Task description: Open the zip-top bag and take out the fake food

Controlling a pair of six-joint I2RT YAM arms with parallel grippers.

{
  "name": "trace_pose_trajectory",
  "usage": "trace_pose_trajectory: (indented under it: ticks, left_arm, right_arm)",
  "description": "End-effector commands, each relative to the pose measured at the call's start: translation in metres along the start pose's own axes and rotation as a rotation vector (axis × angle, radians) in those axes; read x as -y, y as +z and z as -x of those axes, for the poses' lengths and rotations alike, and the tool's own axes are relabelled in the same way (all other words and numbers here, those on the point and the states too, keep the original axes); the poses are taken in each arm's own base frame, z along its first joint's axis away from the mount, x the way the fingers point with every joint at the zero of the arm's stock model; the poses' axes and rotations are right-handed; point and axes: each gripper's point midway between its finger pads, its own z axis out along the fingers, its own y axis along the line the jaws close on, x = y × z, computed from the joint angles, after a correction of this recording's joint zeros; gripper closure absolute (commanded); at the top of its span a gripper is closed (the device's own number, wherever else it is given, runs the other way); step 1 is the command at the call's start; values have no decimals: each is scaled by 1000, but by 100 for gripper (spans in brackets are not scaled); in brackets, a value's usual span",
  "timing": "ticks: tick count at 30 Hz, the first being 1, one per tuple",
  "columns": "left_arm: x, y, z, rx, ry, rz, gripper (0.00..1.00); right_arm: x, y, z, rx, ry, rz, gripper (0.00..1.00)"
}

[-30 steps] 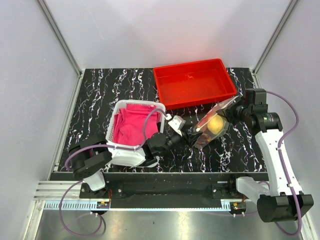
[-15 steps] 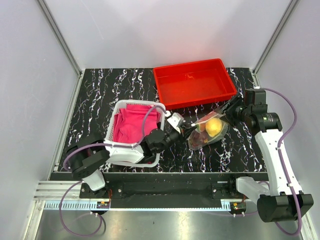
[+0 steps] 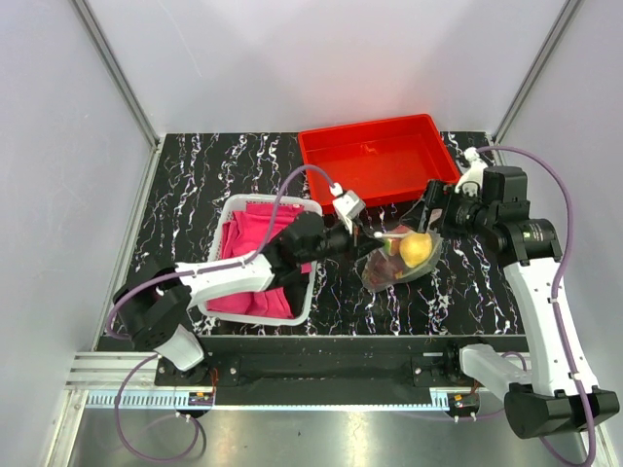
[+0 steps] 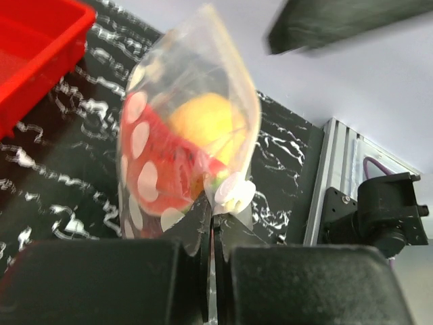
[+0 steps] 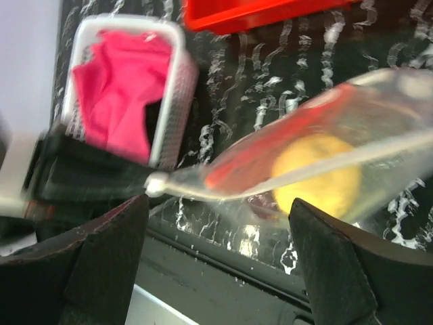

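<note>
Left wrist view shows the left hand point(image 4: 211, 233) pinched shut on an edge of the zip-top bag point(image 4: 186, 101) over the marbled surface point(image 3: 195, 175), the fake food point(image 4: 203, 128) a blurred yellow-and-red mass inside, while the right hand point(image 5: 220, 223), its smeared fingers wide apart, grips nothing.

A red tray point(image 3: 380, 167) sits at upper centre on the black marbled table point(image 3: 195, 175). A white basket point(image 3: 235, 203) holding pink cloth point(image 3: 248, 241) sits centre-left.
</note>
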Motion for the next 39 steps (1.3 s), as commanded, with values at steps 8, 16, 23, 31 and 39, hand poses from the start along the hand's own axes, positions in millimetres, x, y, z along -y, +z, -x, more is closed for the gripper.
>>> trace_pose_trajectory:
  ticks: [8, 16, 23, 31, 39]
  left_arm:
    - [0, -22, 27, -123, -150, -125, 100]
    - [6, -25, 32, -103, -198, -172, 100]
    - [12, -25, 40, -73, -223, -195, 100]
    - [18, -28, 49, -66, -238, -214, 100]
    - [20, -26, 49, -67, -245, -227, 100]
  right_arm:
    - [-81, -4, 12, 91, -480, 451, 13]
    - [-75, 12, 7, 188, -781, 523, 27]
    - [-89, 17, -11, 122, -760, 681, 46]
    - [-85, 26, -26, 104, -746, 683, 43]
    - [-87, 43, -30, 50, -716, 719, 46]
